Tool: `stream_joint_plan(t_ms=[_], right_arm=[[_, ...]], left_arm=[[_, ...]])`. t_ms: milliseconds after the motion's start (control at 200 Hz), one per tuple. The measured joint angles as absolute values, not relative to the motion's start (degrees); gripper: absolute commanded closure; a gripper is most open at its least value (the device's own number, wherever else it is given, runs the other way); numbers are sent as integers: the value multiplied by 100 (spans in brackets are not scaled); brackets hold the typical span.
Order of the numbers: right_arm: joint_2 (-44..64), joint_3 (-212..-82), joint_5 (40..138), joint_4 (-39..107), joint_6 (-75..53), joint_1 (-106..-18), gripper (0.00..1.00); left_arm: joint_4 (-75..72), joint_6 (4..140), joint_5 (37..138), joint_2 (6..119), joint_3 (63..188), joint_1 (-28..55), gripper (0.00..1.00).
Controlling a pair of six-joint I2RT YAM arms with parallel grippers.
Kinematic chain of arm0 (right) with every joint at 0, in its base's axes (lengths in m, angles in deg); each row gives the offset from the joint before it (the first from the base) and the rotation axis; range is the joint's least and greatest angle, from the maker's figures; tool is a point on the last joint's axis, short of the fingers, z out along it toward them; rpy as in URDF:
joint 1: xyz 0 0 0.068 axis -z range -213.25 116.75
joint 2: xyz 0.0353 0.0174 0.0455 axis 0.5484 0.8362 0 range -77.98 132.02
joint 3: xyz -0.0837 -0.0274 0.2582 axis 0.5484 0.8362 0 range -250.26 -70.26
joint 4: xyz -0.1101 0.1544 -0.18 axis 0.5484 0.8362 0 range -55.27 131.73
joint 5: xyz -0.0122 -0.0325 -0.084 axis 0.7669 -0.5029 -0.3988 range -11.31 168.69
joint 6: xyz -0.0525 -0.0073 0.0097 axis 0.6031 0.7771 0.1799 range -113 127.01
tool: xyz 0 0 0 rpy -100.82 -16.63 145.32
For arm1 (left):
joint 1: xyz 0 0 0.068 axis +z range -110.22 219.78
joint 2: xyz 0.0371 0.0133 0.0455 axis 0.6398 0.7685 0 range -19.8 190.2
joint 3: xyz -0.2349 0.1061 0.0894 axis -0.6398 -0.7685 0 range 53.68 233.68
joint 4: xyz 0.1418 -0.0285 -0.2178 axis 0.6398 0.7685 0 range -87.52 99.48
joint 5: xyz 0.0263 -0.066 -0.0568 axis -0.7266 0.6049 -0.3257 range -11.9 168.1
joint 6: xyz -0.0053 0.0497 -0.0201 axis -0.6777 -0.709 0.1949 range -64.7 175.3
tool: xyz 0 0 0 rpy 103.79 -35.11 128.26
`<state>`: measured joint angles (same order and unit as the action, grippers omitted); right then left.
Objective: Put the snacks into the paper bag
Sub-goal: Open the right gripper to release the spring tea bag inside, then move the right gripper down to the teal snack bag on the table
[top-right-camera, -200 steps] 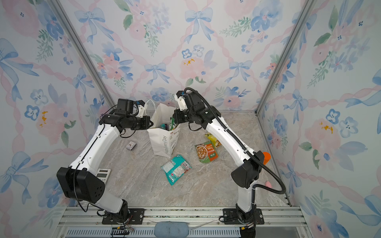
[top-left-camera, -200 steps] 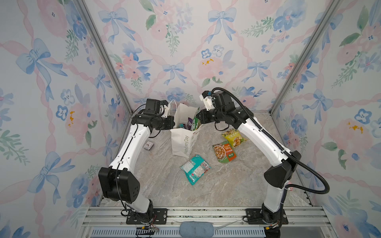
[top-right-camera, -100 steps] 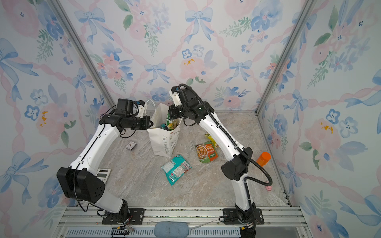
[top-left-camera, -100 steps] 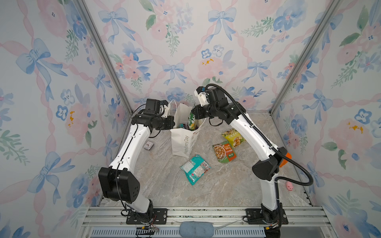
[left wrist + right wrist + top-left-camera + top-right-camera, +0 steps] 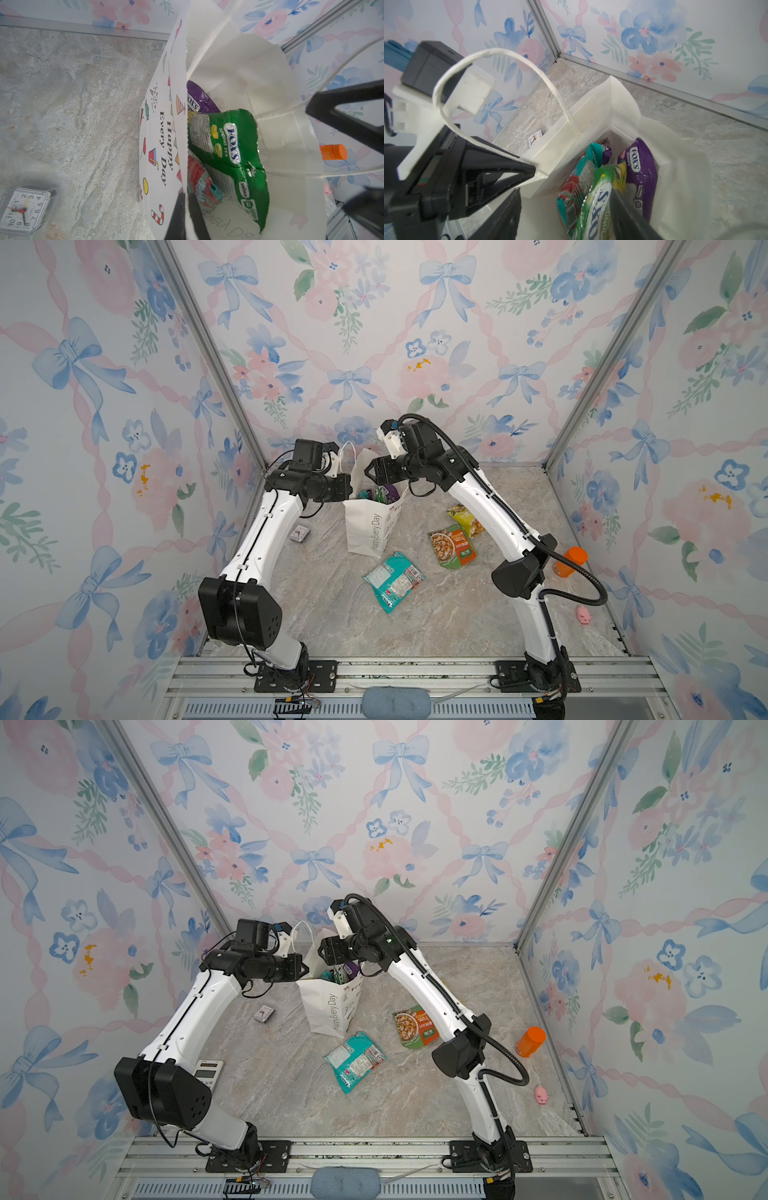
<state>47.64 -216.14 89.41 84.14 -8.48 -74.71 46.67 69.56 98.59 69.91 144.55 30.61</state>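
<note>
The bag (image 5: pixel 372 531) is standing upright near the back edge of the worktop (image 5: pixel 415 626), a little left of its middle, with its mouth gaping open. The left gripper (image 5: pixel 348 488) is pressing its jaws together on the bag's left rim and pinching the paper there; in the left wrist view its fingers (image 5: pixel 176 220) are lying on either side of that wall. The right gripper (image 5: pixel 369 473) is hovering over the mouth from the right with its jaws spread, gripping nothing. Three packets are sitting inside the bag. A green packet (image 5: pixel 228 155) is leaning on top, a teal packet (image 5: pixel 199 187) is lying under it, and a purple packet (image 5: pixel 199 97) is standing behind both against the far wall. In the right wrist view the green packet (image 5: pixel 600 203) is lying just beside one right finger (image 5: pixel 627 218); I cannot tell whether they are touching. Three more packets are lying flat on the worktop outside the bag. A loose teal packet (image 5: pixel 395 580) is resting just in front of the bag, near the middle. An orange-green packet (image 5: pixel 453 545) is lying to the bag's right, and a yellow packet (image 5: pixel 465 520) is lying just behind that one, partly under the right arm. A bottle (image 5: pixel 569 562) is standing by the right edge, with a pig toy (image 5: pixel 584 616) in front of it. A clock (image 5: pixel 300 533) is lying near the left edge and a calculator (image 5: pixel 208 1071) nearer the front-left corner.
</note>
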Motion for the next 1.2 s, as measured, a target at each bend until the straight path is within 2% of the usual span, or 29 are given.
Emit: stream_joint_plan(t_ms=[65, 250, 445, 625, 770, 915, 1200], right_arm=[[4583, -21398, 9009, 8292, -863, -7471, 29], [4019, -20803, 9291, 7944, -944, -7466, 19], [3101, -19391, 9645, 7262, -1141, -7420, 7], [2445, -17933, 10383, 6089, -1701, -7064, 5], [2185, -17313, 10871, 5453, -1897, -6900, 5], [1706, -16847, 11138, 5219, -1836, -6957, 6], [72, -15787, 11232, 5278, -1117, -7060, 7]], left_arm=[[4667, 6956, 9859, 6991, 14455, 3072, 100], [4667, 6956, 9861, 6993, 14455, 3081, 100], [4667, 6956, 9861, 6993, 14455, 3081, 100], [4667, 6956, 9875, 6993, 14455, 3081, 100], [4667, 6956, 9875, 6993, 14455, 3081, 100], [4667, 6954, 9875, 6993, 14455, 3081, 100], [4667, 6956, 9875, 6996, 14455, 3081, 100]])
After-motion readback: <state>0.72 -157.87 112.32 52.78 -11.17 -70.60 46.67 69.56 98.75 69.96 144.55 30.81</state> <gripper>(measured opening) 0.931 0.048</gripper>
